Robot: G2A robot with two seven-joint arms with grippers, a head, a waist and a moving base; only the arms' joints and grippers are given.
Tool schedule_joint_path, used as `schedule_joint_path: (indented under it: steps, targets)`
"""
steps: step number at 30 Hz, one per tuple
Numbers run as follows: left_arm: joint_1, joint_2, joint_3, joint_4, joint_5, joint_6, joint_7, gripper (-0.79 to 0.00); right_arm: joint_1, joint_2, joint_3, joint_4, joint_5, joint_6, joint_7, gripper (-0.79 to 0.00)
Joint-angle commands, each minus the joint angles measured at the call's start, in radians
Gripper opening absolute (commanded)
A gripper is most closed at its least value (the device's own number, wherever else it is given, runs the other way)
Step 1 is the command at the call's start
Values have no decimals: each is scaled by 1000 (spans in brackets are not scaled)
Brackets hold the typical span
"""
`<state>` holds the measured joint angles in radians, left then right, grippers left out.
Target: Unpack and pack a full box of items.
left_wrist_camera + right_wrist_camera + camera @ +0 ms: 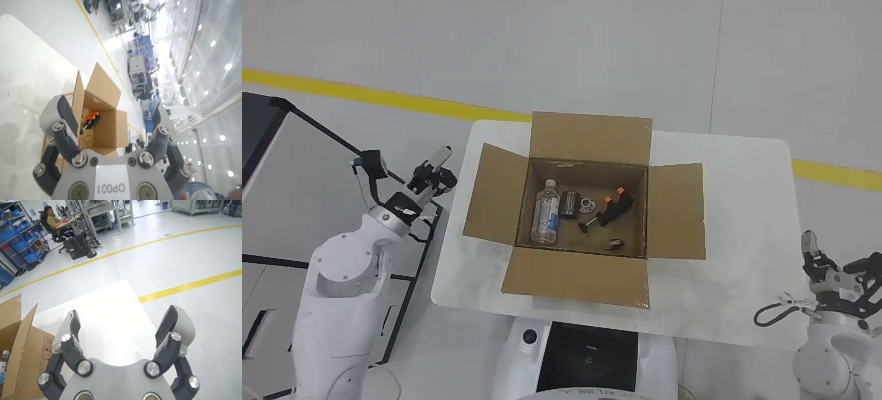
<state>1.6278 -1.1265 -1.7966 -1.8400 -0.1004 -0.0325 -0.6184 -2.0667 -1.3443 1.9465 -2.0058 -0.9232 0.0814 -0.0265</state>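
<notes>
Here, a cardboard box [592, 140] sits open at the centre of a white table [742, 290], all 4 flaps folded outward. Inside, a clear bottle [546, 212] lies along the wall at 9 o'clock, cap toward 12. Just beside it are a grey metal cylinder [570, 206] and a small ring [589, 205]. An orange-and-black clamp [613, 206] lies toward 3 o'clock, and a small dark piece [616, 242] sits near 5 o'clock. The left gripper [438, 168] hangs off the table's edge at 9 o'clock from the box, its claw spread wide and holding nothing. In the left wrist view that gripper [110, 103] faces the box [105, 91]. There the nearest flap [78, 98] stands across part of the interior, leaving the clamp [91, 120] in sight. The right gripper [814, 255] hangs at 4 o'clock, past the table's corner and well apart from the box. Its claw [122, 311] is likewise apart and empty, its ribbed pads [166, 325] off the table's edge, over the floor, with the box's wall [28, 347] and the bottle [3, 361] to one side. A yellow floor line [362, 95] runs beyond the table at 12 o'clock, and a black metal frame [272, 259] stands at 9 o'clock beside the left arm.
</notes>
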Motion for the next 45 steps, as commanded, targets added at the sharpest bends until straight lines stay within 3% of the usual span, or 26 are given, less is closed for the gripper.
schedule_joint_path:
  steps: [1, 6, 14, 25, 34, 37, 41, 45]
  targets:
    - [-2, 0, -9, -4, -51, 13, 15, 0, 0, 0, -1, -1, -1, 1, -1, 0]
    - [-9, 1, -1, 8, 3, -17, 43, 0, 0, 0, -1, -1, -1, 1, -1, 0]
    - [-13, -8, 98, 109, 34, -34, 92, 0, 0, 0, -1, -1, -1, 1, -1, 0]
    - [-11, -12, 97, -44, -185, 88, 25, 0, 0, 0, -1, -1, -1, 1, -1, 0]
    - [-60, -15, 209, -20, -156, 77, -9, 0, 0, 0, -1, -1, -1, 1, -1, 0]
    - [-101, -15, 185, -32, -193, 70, 24, 0, 0, 0, -1, -1, -1, 1, -1, 0]
    - [-133, -6, 123, -23, -94, 17, 47, 0, 0, 0, -1, -1, -1, 1, -1, 0]
    - [-129, 3, 69, 55, -33, -25, 44, 0, 0, 0, -1, -1, -1, 1, -1, 0]
